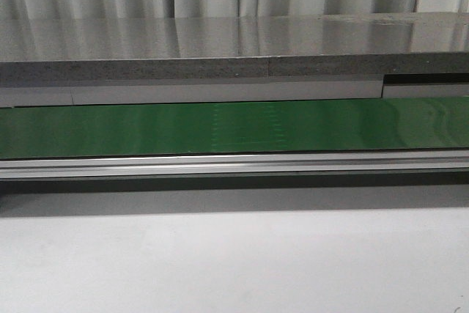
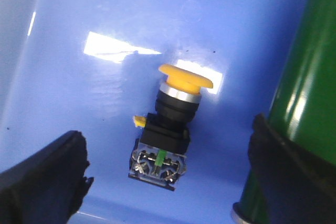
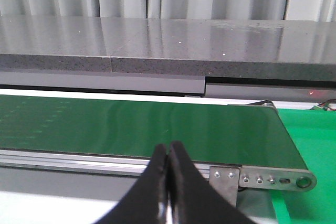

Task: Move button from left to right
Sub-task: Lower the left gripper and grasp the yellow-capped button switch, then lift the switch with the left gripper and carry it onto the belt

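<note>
The left gripper (image 2: pixel 168 177) hangs with its two black fingers (image 2: pixel 44 182) spread wide apart, holding nothing. Between them, a little beyond the tips, the button (image 2: pixel 165 127) lies on its side on the floor of a blue tray (image 2: pixel 79 87), yellow cap pointing away from the fingers. A green belt (image 2: pixel 307 93) runs just beside the tray. The right gripper (image 3: pixel 169 182) has its fingers pressed together, empty, above the belt's metal rail (image 3: pixel 68 158).

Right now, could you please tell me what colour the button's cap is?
Yellow-orange cap, clearest in the left wrist view.
</note>
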Robot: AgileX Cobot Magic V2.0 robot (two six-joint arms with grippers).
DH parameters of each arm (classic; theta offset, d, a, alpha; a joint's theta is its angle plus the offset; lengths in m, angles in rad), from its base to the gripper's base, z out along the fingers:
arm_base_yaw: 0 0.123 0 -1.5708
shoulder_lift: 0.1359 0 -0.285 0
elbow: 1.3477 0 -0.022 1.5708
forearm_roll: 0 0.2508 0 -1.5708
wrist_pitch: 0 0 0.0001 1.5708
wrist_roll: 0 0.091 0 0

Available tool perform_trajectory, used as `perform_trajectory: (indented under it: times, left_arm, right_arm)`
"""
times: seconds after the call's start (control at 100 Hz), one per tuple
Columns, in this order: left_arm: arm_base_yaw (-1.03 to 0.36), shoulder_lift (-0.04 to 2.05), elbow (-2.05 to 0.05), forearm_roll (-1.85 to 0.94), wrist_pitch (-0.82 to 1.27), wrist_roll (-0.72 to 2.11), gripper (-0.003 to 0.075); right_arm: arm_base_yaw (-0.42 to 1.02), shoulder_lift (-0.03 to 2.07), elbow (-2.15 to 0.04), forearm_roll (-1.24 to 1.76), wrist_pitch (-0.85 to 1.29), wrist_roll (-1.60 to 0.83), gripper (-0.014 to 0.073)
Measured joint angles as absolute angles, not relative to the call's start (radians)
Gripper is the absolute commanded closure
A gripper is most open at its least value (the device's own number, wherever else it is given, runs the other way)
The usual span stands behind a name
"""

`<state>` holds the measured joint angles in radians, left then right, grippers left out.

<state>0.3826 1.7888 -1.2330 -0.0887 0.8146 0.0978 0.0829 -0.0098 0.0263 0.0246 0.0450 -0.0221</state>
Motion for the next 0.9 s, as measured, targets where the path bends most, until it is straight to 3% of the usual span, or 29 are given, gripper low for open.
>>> perform_trajectory:
  times: [0.61,0.9]
  left_arm:
    - [0.383,1.904,-1.244,-0.065,0.791,0.098,0.0127]
    - [0.383,1.956,-1.244,-0.048,0.782,0.098,0.0288]
  right_arm:
    - [0.083,-0.010,0.026,0.025,0.045,-0.022,0.0662]
    - [0.083,-0.010,0.026,0.025,0.045,-0.022,0.0662]
